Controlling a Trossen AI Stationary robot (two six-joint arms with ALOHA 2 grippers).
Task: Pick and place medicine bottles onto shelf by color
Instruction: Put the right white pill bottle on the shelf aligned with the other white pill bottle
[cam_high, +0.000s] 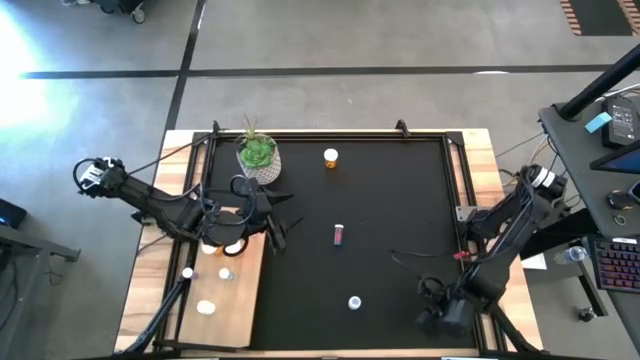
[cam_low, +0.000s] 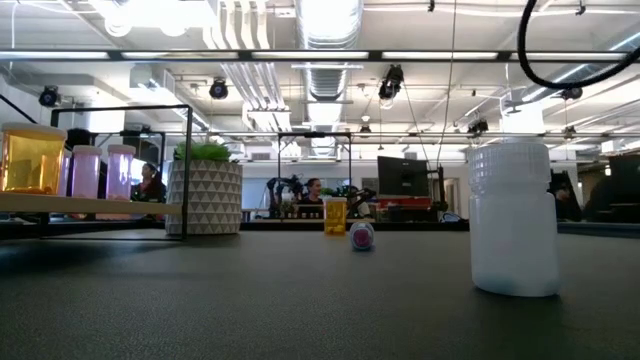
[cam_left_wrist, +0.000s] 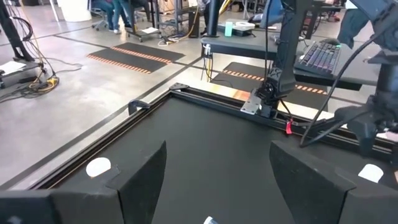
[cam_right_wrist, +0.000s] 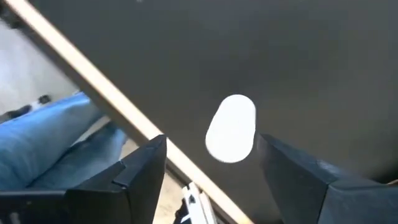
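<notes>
My left gripper (cam_high: 272, 232) is parked over the left side of the black mat (cam_high: 400, 240), right at the mat's edge by the shelf (cam_high: 228, 300), just near of the plant pot (cam_high: 259, 160). Its jaws are spread wide with nothing between them, just bare mat showing past my fingers (cam_left_wrist: 134, 180) in the left wrist view.

My right gripper (cam_high: 435, 318) is down at the near right corner of the mat. Its jaws are apart too, and they aren't holding anything. In the right wrist view a white bottle (cam_right_wrist: 231, 129) sits on the mat out ahead, framed between the fingers (cam_right_wrist: 140, 171) but not touched. That same white bottle (cam_high: 354, 302) stands upright in the near middle of the mat, well to the left of that gripper, and it's the big one in the low view (cam_low: 513, 217).

Other bottles: an orange bottle (cam_high: 330, 157) stands at the far middle of the mat, and a pink bottle (cam_high: 339, 235) lies on its side around the centre.

The shelf is raised above the tabletop (cam_high: 150, 270) at the near left, over the mat's left side. A few white caps show on it, and the low view shows an orange bottle and two pink ones standing there.
</notes>
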